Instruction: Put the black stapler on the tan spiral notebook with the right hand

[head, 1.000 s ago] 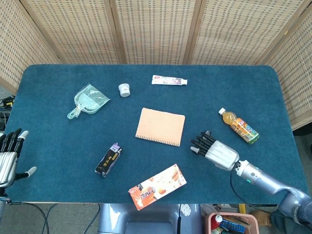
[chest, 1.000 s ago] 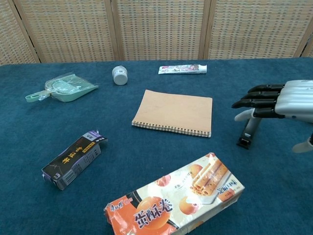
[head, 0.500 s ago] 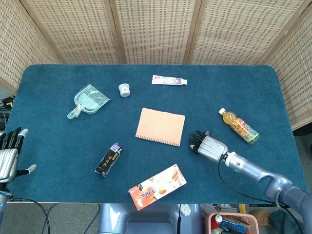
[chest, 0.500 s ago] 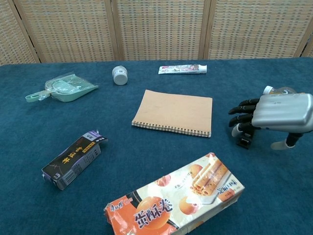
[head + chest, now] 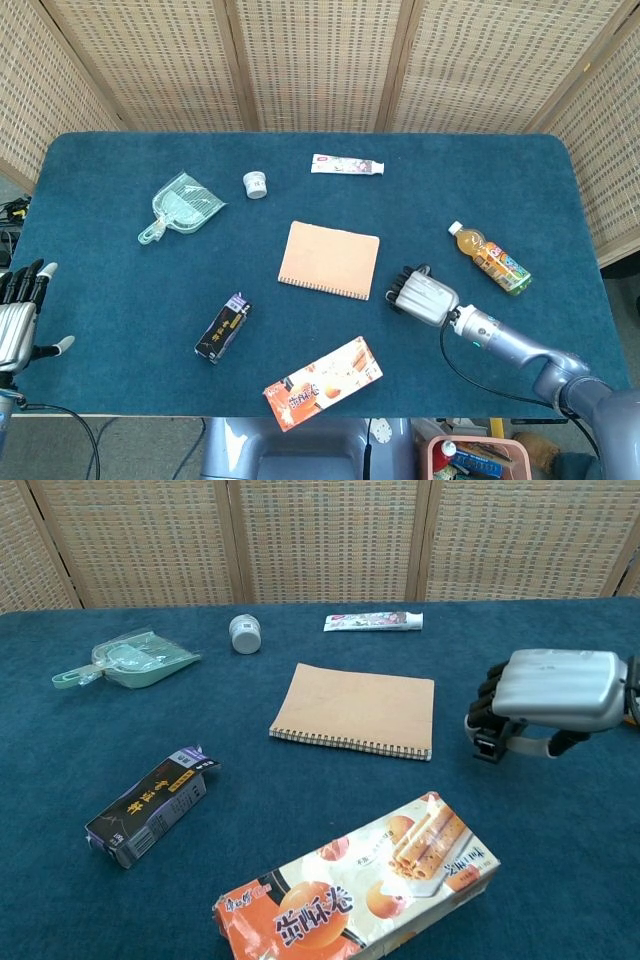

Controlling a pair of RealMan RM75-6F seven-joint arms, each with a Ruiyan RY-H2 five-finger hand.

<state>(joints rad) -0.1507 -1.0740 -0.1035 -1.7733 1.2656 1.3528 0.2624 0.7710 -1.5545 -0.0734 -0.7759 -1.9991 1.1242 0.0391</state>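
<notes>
Stapler point(image 5: 486, 746) lay under the right hand point(image 5: 548, 695), whose fingers point(image 5: 486, 702) curled down around it; whether it was gripped firmly, I cannot tell. Notebook point(image 5: 358, 708) lay just left of the hand.

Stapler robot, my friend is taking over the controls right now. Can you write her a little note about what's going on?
Right hand: down over the black stapler, fingers curled around it; a firm grip can't be confirmed, but the stapler looks to be just coming off the table.
Left hand: at the table's left edge, fingers apart, holding nothing.
Tan spiral notebook: lies flat mid-table, just left of the right hand, nothing on it.
Done: the right hand has reached the stapler.
Left: secure the grip, finish the lift, carry it left over the notebook, set it down, let go.
</notes>
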